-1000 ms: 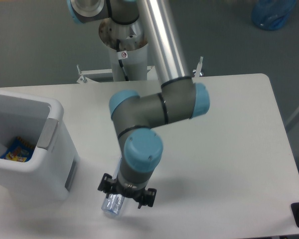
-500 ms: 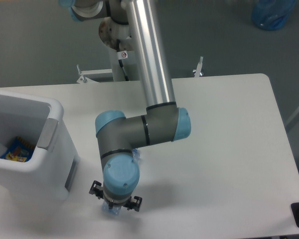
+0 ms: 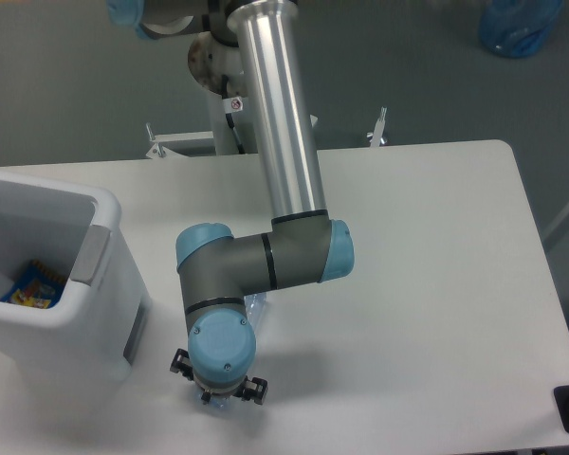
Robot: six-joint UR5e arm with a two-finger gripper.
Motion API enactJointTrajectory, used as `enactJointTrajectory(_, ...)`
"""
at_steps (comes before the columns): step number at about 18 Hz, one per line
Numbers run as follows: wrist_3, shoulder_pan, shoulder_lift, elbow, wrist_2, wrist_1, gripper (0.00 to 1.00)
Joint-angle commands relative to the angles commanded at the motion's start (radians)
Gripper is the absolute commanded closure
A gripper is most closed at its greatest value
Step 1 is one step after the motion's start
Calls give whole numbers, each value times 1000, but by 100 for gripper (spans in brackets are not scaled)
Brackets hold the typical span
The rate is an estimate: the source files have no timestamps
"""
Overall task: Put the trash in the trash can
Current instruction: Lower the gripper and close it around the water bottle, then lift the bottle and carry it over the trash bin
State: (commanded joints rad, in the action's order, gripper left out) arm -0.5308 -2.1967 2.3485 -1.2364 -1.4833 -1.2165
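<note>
you see the trash as a clear, crinkly plastic bottle (image 3: 253, 305), mostly hidden under the wrist (image 3: 222, 347). it lies on the table (image 3: 436, 284) at lower centre-left of frame, just right of the white trash can (image 3: 104, 318), not in it. gripper (image 3: 218, 389) points down right over it; it's not clamped, fingers open. vs 1 s ago the wrist is further left & lower and covers more of the bottle. trash can w/ blue-yellow wrapper (image 3: 33, 286) is unchanged.
</note>
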Motion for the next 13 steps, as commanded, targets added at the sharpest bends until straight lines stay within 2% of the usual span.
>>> enactJointTrajectory(1, 5, 0, 0, 2, -2, 0, 19)
enactJointTrajectory(3, 12, 0, -3, 2, 0, 0, 53)
enactJointTrajectory(4, 12, 0, -8, 2, 1, 0, 65)
enactJointTrajectory(5, 12, 0, -14, 3, 2, 0, 71)
enactJointTrajectory(10, 12, -2, -34, 11, 8, 2, 72)
enactJointTrajectory(13, 11, -11, -70, 17, 17, 8, 72)
